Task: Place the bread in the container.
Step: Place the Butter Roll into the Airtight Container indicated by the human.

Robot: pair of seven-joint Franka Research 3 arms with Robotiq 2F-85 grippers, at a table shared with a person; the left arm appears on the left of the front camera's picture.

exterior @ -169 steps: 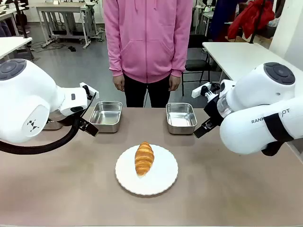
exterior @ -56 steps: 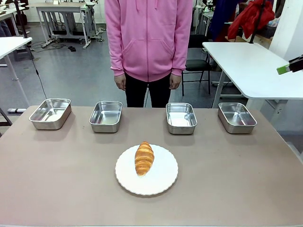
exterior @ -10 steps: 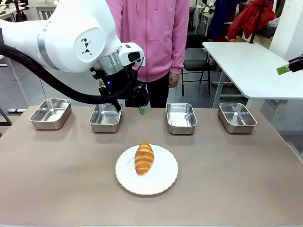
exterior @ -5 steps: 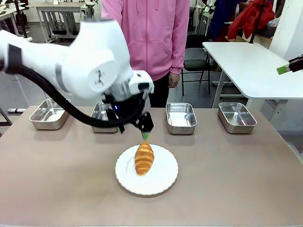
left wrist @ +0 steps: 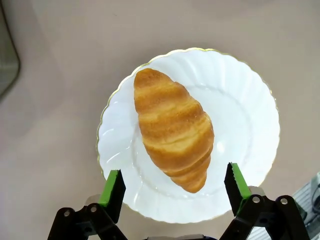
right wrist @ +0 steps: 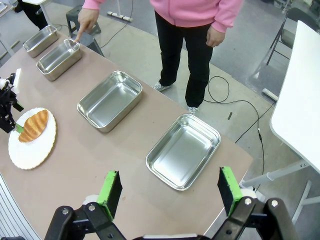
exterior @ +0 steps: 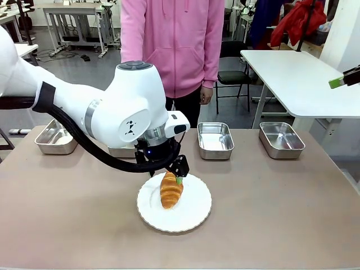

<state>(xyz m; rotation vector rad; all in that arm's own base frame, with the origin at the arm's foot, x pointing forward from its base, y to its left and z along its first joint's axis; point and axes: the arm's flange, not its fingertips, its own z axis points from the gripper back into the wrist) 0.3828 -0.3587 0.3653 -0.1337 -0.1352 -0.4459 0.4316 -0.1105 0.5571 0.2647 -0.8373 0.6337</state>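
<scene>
On the white plate [exterior: 194,218] at mid table [exterior: 281,214] the bread [exterior: 171,190] is laid, not gripped. Left end effector [left wrist: 173,172] is held released just over it, fingers spread past one end. Right end effector [right wrist: 168,174] is released too, raised above the table. One container [right wrist: 64,62] is pointed at by a person's hand [right wrist: 86,19].

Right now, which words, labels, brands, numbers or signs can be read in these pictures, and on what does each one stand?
No word or number can be read.
A small black logo mark, without letters, stands on the left arm's white shell.
The bread, the plate and the steel pans carry no print.
</scene>
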